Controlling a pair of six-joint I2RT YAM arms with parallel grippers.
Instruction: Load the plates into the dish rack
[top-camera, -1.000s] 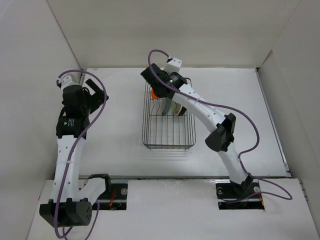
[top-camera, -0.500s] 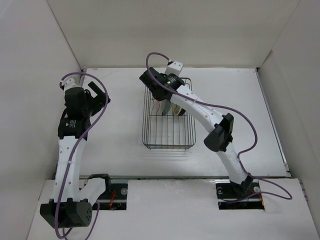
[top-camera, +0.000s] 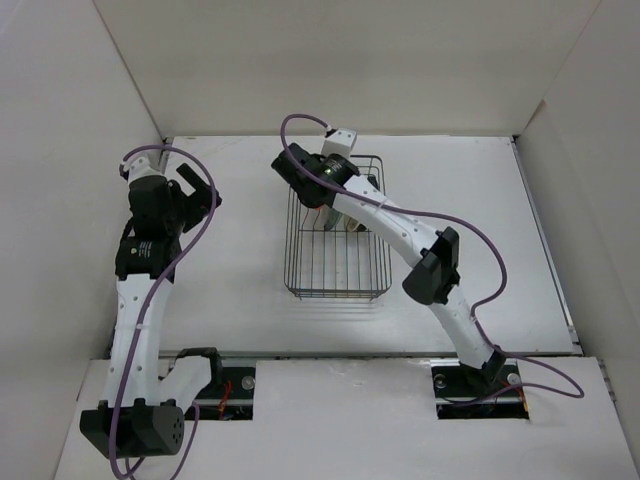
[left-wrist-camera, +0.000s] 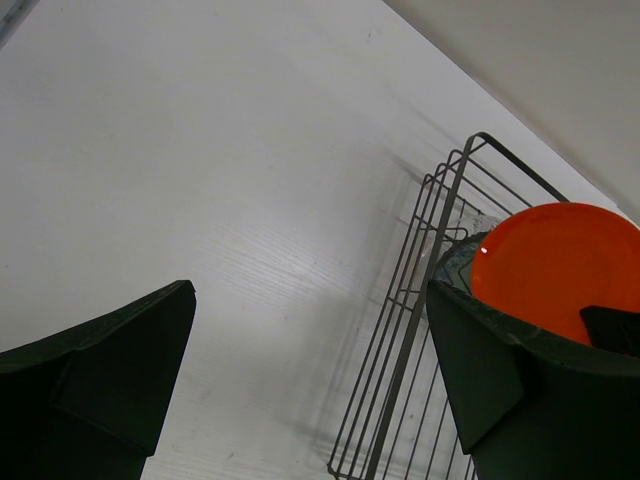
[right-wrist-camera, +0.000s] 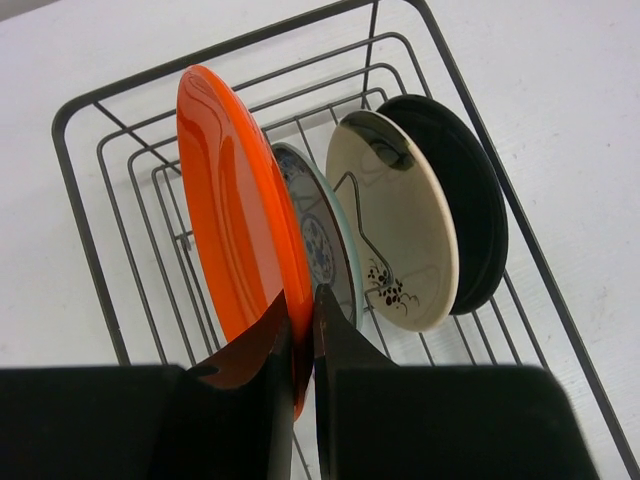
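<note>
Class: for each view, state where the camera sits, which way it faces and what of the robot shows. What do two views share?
Top external: above and behind the bases, looking down on table and dish rack; both arms show.
Left wrist: on the left arm, facing the rack's side; the open left end effector frames the view.
Right wrist: over the rack, looking down; right end effector pinches the orange plate.
Shared: both wrist views show the orange plate.

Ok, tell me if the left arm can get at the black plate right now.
Probably not: the orange plate, clamped in the right gripper, stands between the open left gripper and the black plate.
</note>
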